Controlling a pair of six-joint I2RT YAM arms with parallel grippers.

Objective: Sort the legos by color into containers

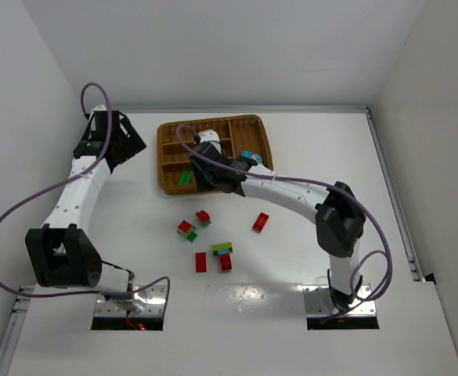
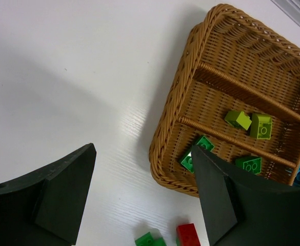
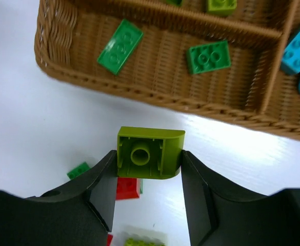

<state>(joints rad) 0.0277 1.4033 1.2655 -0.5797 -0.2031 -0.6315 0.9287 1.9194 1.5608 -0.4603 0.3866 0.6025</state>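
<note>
My right gripper [image 3: 148, 160] is shut on a yellow-green brick [image 3: 150, 152], held underside up above the table just in front of the wicker tray's near rim [image 3: 155, 97]. From above, this gripper [image 1: 205, 182] hangs over the tray's near edge [image 1: 248, 119]. The near slot holds two green bricks [image 3: 120, 46], [image 3: 208, 56]; cyan bricks [image 3: 298, 46] lie in the cross slot. My left gripper [image 2: 142, 174] is open and empty left of the tray [image 2: 165, 133], also seen from above [image 1: 131, 145]. Two yellow-green bricks [image 2: 238, 119] lie in the middle slot.
Loose bricks lie on the table in front of the tray: two red-and-green stacks [image 1: 185, 229], [image 1: 203, 217], a red brick [image 1: 261, 222], a yellow-green-topped piece [image 1: 222, 249] and two red bricks [image 1: 200, 262], [image 1: 225, 262]. White walls stand at both sides.
</note>
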